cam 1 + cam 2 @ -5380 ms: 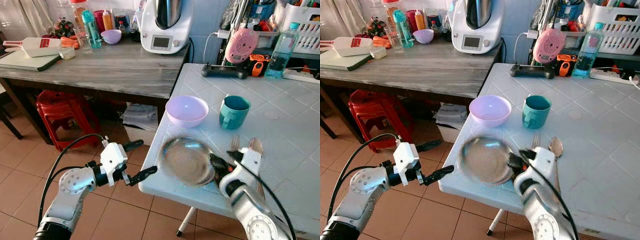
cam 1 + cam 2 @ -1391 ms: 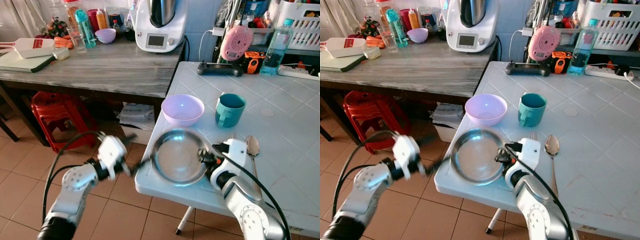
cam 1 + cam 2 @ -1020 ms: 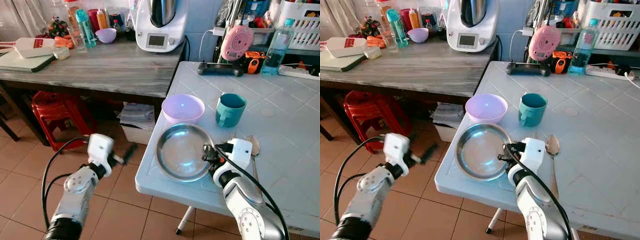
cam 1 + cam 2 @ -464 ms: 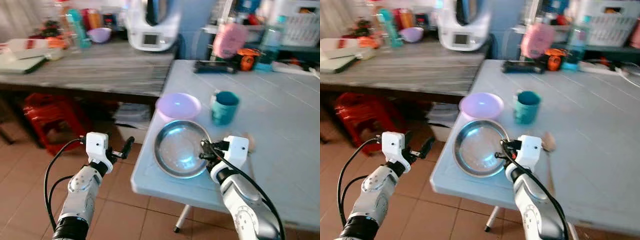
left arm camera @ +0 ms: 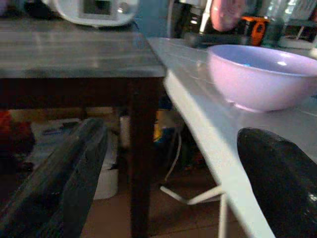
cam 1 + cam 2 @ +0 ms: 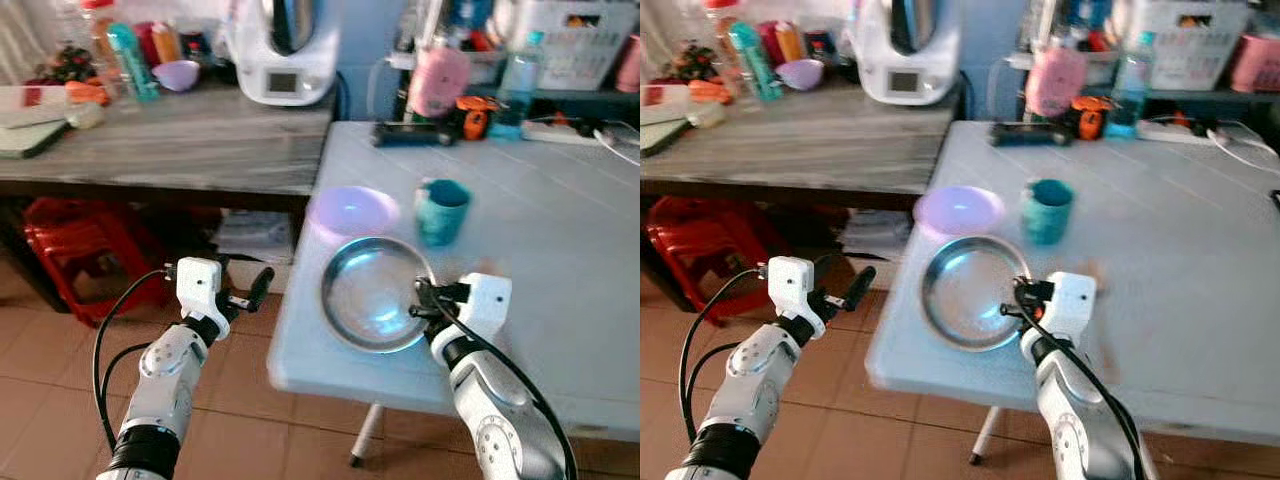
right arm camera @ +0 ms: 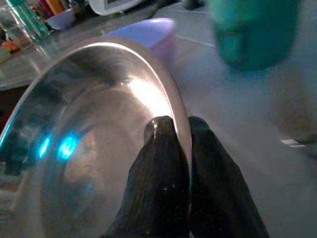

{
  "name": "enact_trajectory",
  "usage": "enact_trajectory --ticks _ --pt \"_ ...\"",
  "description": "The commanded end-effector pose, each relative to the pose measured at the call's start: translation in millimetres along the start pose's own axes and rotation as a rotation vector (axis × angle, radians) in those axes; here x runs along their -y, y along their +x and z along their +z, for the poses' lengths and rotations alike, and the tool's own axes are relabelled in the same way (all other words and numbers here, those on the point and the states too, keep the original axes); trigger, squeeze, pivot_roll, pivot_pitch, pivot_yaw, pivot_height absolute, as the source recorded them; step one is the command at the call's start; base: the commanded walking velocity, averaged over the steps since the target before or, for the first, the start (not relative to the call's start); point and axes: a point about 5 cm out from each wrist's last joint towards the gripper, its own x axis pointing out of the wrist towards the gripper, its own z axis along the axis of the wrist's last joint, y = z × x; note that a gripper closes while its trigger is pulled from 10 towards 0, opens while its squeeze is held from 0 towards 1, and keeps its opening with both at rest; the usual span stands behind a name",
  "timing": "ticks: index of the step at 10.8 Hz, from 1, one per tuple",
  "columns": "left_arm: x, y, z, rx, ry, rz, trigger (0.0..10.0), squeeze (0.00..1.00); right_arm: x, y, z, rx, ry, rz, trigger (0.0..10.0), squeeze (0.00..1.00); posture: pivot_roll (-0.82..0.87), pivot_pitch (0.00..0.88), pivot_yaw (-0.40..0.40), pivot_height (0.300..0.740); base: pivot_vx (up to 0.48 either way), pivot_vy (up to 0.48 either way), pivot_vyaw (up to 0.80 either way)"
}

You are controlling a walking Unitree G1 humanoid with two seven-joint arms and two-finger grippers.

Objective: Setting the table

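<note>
The right gripper [image 7: 174,130] pinches the rim of the round, shallow stainless-steel plate [image 6: 375,295], one finger inside the rim and one outside, closed tight on the thin metal. The plate is held up above the white tiled-pattern table [image 6: 560,200] near its front edge, just in front of the pale lilac plastic bowl [image 6: 352,211].

To set it down well, the plate should probably be lowered flat before the fingers part. Polished steel on a smooth tabletop likely slides easily, and so near the edge a skid could tip it off. Keeping it clear of the bowl and of the teal ceramic mug [image 6: 441,210], which stands just right of the bowl, avoids a knock.

The plate is glossy and mirror-like, throwing blue glints; the bowl looks matt and softly rounded.

The left gripper [image 6: 245,295] hangs off the table's left side over the terracotta tile floor [image 6: 60,400], fingers spread wide and holding nothing.
</note>
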Motion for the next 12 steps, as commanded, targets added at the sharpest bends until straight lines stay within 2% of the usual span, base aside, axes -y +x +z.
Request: enact_trajectory --ticks 1,12 --pt "-4.5 -2.0 -0.8 -0.014 0.005 0.008 10.0 0.0 0.7 -1.8 -20.2 -0.099 -0.016 -0.012 10.0 0.0 0.03 0.0 0.089 0.74 0.0 0.398 0.0" --pt "1.8 3.5 3.3 0.004 0.023 -0.019 10.0 0.0 -1.0 1.5 -19.0 -0.081 -0.032 -0.003 10.0 0.0 0.04 0.0 0.093 0.74 0.0 0.408 0.0"
